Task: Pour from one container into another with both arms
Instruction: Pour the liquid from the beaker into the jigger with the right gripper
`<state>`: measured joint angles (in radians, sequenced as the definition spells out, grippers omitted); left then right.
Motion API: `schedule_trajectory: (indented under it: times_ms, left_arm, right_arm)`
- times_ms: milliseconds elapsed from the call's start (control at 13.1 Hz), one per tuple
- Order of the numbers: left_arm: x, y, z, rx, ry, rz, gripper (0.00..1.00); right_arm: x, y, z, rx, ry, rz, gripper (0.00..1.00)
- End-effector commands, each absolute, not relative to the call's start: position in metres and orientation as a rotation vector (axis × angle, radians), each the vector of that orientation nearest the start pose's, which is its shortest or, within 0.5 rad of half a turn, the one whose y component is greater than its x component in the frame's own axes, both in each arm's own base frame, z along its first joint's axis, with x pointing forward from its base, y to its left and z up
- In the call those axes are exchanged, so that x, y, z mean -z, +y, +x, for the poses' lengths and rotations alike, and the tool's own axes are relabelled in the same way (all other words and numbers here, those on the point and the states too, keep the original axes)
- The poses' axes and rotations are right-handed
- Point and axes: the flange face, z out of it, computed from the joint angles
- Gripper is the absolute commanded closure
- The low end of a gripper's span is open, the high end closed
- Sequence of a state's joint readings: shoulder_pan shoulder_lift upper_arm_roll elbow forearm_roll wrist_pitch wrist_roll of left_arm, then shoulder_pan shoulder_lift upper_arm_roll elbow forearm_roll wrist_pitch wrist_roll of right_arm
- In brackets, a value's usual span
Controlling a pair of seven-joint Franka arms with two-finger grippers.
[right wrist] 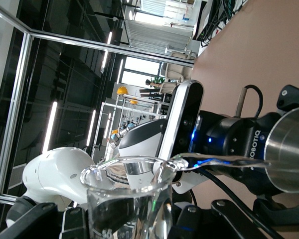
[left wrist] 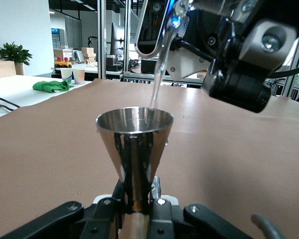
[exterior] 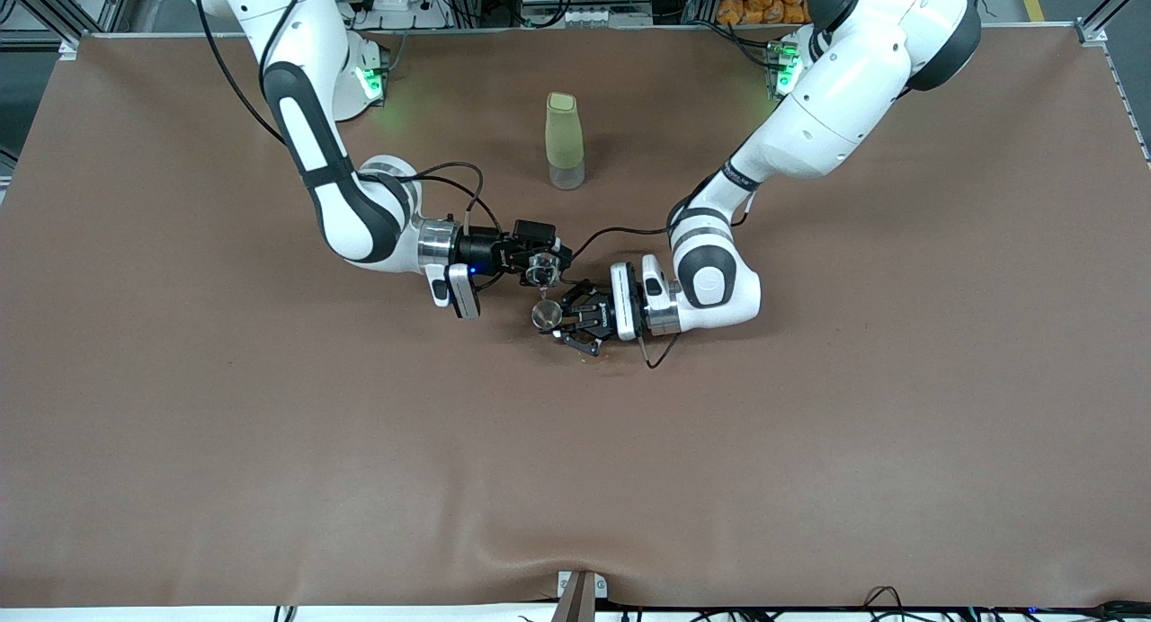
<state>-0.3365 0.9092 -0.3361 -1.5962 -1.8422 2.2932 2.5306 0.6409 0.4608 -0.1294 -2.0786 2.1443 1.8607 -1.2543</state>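
My right gripper (exterior: pixel 540 268) is shut on a clear glass beaker (right wrist: pixel 131 196), tipped over so its spout points down. A thin stream of clear liquid (left wrist: pixel 158 79) runs from the spout into a conical steel cup (left wrist: pixel 134 144). My left gripper (left wrist: pixel 137 211) is shut on the cup's narrow lower part and holds it upright just above the table. In the front view the steel cup (exterior: pixel 546 314) sits directly under the beaker (exterior: pixel 542 269), at the middle of the table, with my left gripper (exterior: pixel 565 324) beside it. The right wrist view shows the steel cup (right wrist: pixel 290 149) taking the stream (right wrist: pixel 224 160).
A tall pale-green bottle (exterior: pixel 565 141) with a clear base stands upright on the brown table cover (exterior: pixel 270 442), farther from the front camera than both grippers. A small orange speck (exterior: pixel 594 357) lies on the cover by my left gripper. Cables trail from both wrists.
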Motion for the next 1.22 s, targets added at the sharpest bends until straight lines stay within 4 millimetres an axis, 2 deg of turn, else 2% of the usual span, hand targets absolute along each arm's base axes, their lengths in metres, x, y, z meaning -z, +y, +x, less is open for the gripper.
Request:
schedule_trajectory:
  times_ms: [0,686,1143]
  left_arm:
    - [-0.139,-0.425,0.544,-1.132,-1.25,1.424,1.0]
    - [-0.144,-0.425,0.545,-1.138,-1.247,1.41,1.0]
    - [-0.145,-0.424,0.543,-1.135,-1.246,1.409,1.0]
  right_arm:
    - [-0.249,0.351,0.488,0.195,-0.047,-1.561,1.0]
    - [-0.249,0.349,0.491,0.092,0.062,-1.555,1.0]
    - [-0.258,0.35,0.5,0.04,0.123,-1.539,1.0]
